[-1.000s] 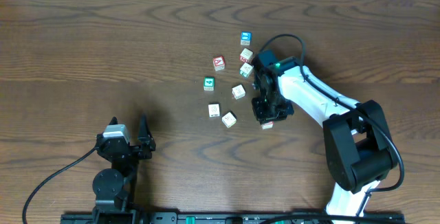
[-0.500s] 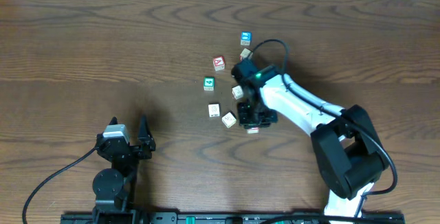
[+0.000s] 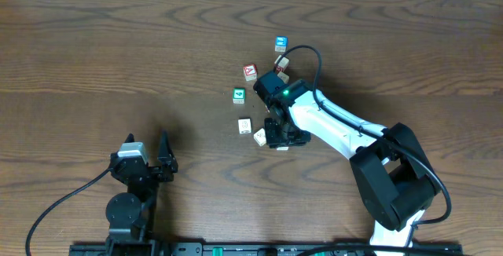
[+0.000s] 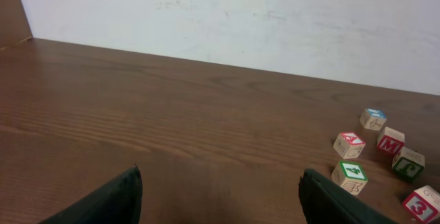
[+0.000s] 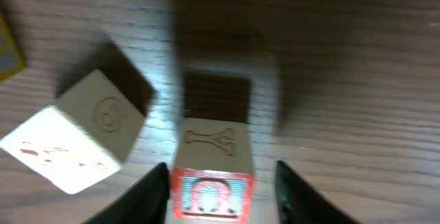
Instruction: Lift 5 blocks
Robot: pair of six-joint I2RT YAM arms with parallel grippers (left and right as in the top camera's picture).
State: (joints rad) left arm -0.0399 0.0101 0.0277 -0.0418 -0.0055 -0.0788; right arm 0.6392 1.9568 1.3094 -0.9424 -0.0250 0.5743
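Only right wrist shows block [image 5: 210, 162] between parted fingers [image 5: 152, 200]; overhead obscured.

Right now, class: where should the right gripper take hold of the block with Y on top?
Grip the Y block across its two flat side faces, from straight above: it sits square, the open right gripper straddles it, and the angled pale block beside it stands apart.

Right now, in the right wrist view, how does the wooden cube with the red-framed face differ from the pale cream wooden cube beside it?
The red-framed cube sits between the fingers of the right gripper; the pale cream cube lies outside them. The red-framed cube sits square-on in the view; the pale cream cube is turned at an angle. Both are wooden cubes with stamped marks.
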